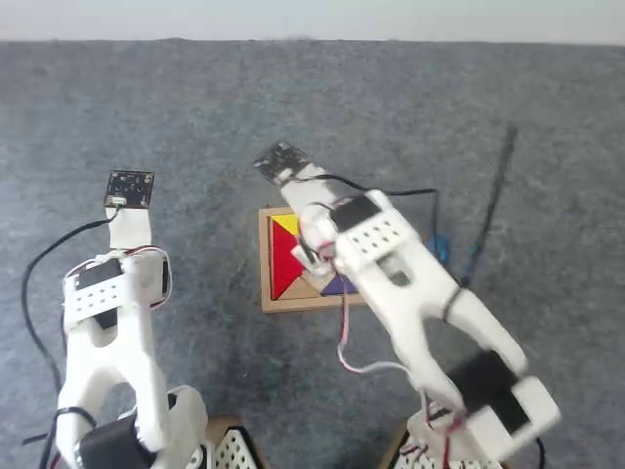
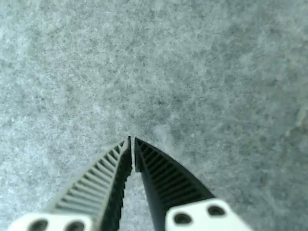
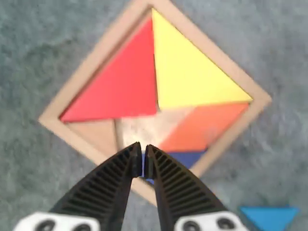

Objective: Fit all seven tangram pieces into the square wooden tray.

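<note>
The right gripper (image 3: 142,150) is closest to the lens. Its two black ribbed fingers (image 3: 113,178) are drawn together so that only a thin slit stays between the tips, and a streak of dark blue shows through that slit. I cannot tell whether they pinch anything. The tips hang over the near corner of the square wooden tray (image 3: 97,63).

Just beyond the tips is a pale bare patch of the tray floor. To one side of the patch is a tan area that could be a wooden piece or more floor. Touching the other side of the fingers is a dark blue piece (image 3: 185,158) against the tray's rim. An orange piece (image 3: 202,127) lies directly past the dark blue one. Farther ahead of the gripper, the red triangle (image 3: 120,86) and the yellow triangle (image 3: 190,72) fill the far half of the tray, meeting along one straight edge. A light blue triangle (image 3: 269,216) lies outside the tray on the carpet, back beside the gripper's body.

The left gripper (image 2: 131,139) has its ribbed fingers closed tip to tip with nothing between them. It hangs over plain carpet, well apart from the tray.

From the high view, the right arm (image 1: 410,283) stretches across the tray (image 1: 265,264), covering much of it. The left arm (image 1: 112,293) stands off to the side. Both arms work over a grey carpet (image 1: 195,117) that covers the table. A dark cable (image 1: 488,215) trails over the carpet beyond the right arm. A pale wall (image 1: 312,20) runs along the far edge.
</note>
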Robot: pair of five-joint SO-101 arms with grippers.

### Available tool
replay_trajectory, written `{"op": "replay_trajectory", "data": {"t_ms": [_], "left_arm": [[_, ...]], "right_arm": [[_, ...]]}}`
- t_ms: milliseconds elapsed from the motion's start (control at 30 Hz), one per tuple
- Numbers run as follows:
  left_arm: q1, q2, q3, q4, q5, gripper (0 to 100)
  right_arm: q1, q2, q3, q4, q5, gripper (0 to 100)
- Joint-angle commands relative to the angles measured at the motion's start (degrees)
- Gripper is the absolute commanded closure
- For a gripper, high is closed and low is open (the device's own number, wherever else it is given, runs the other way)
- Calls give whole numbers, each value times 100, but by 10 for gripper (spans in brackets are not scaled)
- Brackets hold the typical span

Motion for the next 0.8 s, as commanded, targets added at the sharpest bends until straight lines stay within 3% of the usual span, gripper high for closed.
{"op": "replay_trajectory", "data": {"t_ms": [0,167,400,500,633,767], "left_arm": [[0,9,-22,-79,-62,988],[0,9,-22,-79,-70,988],[0,9,-22,-79,-70,988],[0,9,-22,-79,-70,988],[0,9,-22,-79,-70,988],[0,9,-22,-79,-70,988]], "right_arm": [[426,-1121,536,-57,105,976],[1499,-1912,1178,-31,598,976],[3064,-2316,1811,57,571,972],[3688,-2316,1837,57,132,971],[3829,-2316,1855,110,-88,944],[3811,-2308,2013,-136,-123,810]]}}
